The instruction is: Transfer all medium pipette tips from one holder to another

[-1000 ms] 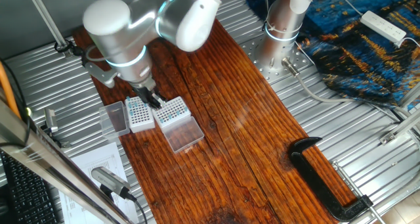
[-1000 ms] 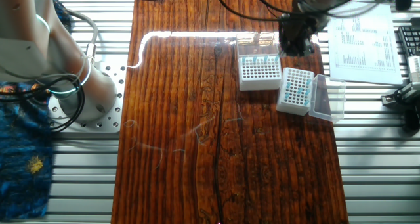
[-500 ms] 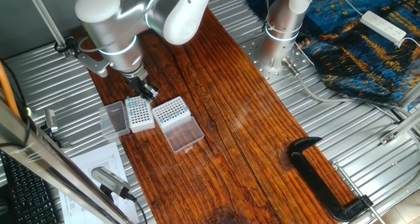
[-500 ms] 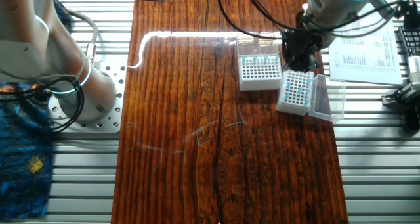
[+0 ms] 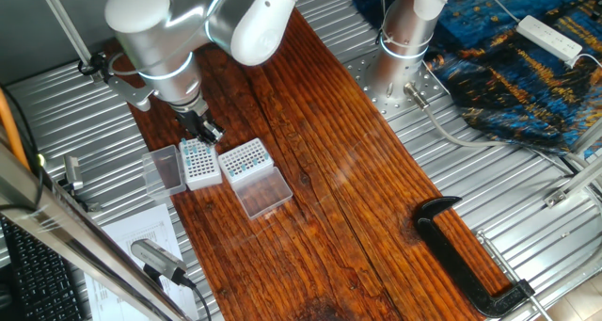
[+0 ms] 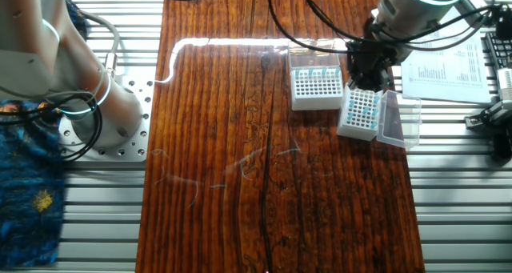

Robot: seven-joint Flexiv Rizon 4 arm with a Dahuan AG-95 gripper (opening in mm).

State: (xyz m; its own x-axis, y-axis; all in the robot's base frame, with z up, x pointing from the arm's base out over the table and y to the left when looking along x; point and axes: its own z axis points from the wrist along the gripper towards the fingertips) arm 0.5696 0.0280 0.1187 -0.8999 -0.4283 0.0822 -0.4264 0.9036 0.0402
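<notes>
**Hand poised over the tip racks, both lids thrown back**

Your medium pipette tips point(image 6: 362, 109) sit mostly in the white-sided holder point(image 6: 358, 114), where they show as a patch of teal dots across the grid top. A single row of teal also shows along the far edge of the clear-sided rack point(image 6: 316, 88). So, judging from how things lie, only a small share of the transfer is done.

The two racks stand just beside each other on the worktop point(image 6: 240, 145). That keeps each carry short, which suits parts this small. Both lids are swung open and lie flat on the outer sides: the smoky lid point(image 5: 166, 168) away from the clear rack, the clear lid point(image 5: 263, 191) toward the open wood. Neither blocks a straight drop from above.

The hand point(image 5: 204, 129) hangs over the far end of the white-sided holder, pointing down. From the other fixed view it covers that rack's upper rows. I cannot tell whether its fingers are parted or pressed together, nor whether a tip sits between them; the dark fingers blur into one shape in both views.

A printed sheet point(image 6: 444, 53) lies off the wood, well apart.
</notes>
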